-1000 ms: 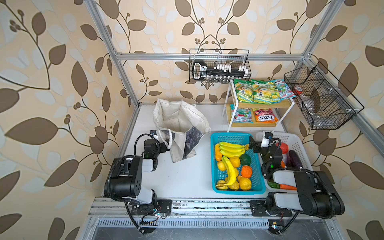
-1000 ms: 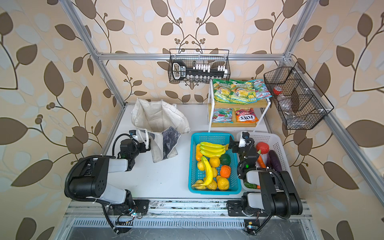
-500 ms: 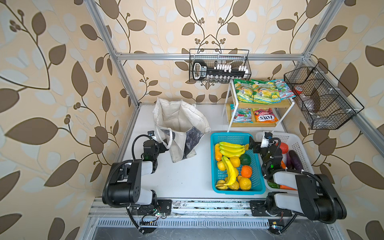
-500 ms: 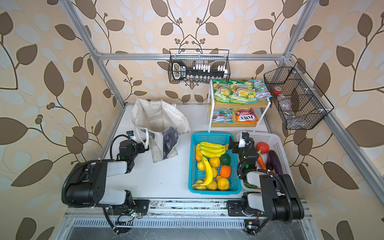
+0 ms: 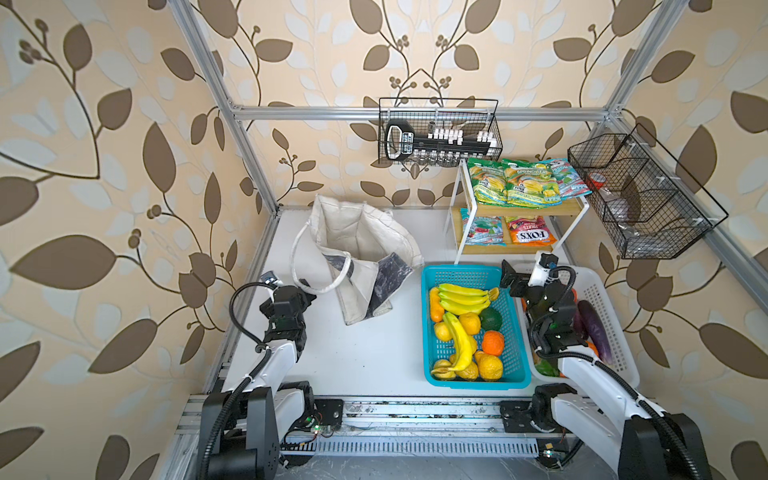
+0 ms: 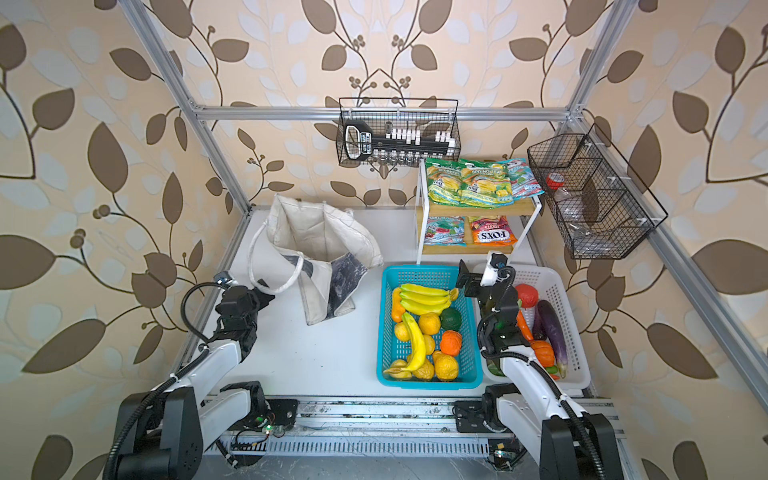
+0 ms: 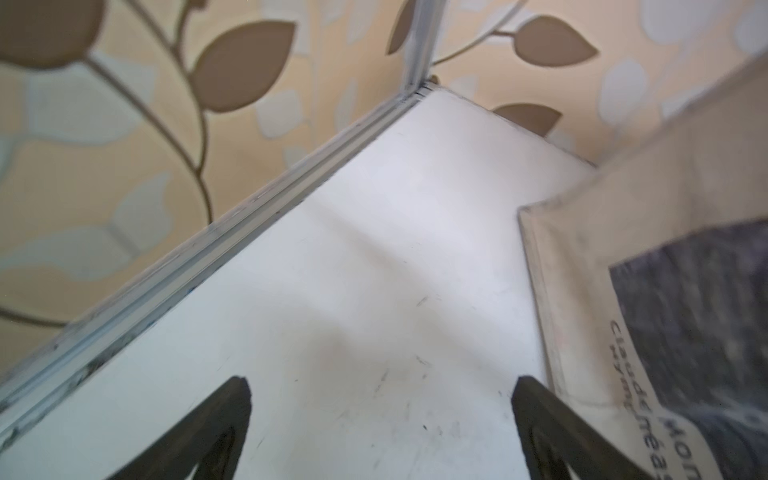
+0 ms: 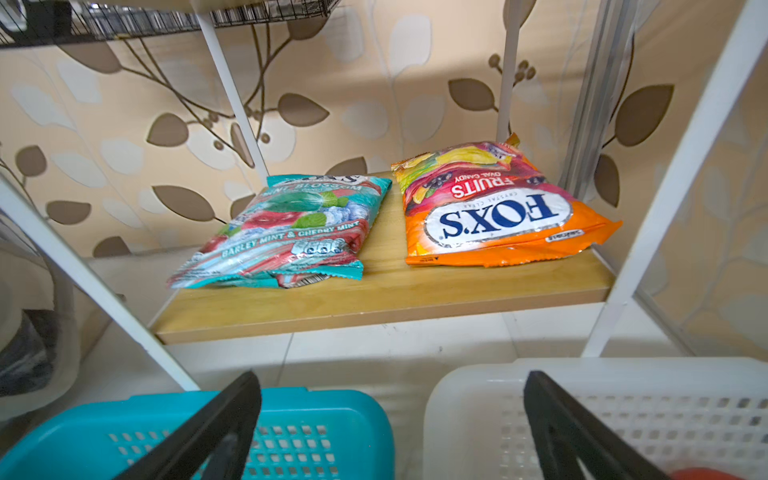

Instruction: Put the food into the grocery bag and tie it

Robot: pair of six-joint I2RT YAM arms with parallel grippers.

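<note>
Shows bag [image 5: 357,241] slumped open on counter [image 5: 353,353], far left, off-white, marbled grey print folded forward. Shows yellow bananas [image 5: 461,297] and orange [image 5: 493,343] lying in blue basket [image 5: 457,270], glossy green-yellow packets [image 5: 521,187] overlapping flat on top shelf [image 5: 577,206].

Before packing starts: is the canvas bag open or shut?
Open. In both top views the canvas bag gapes upward, its pale inside showing and its printed front side slumped down.
</note>
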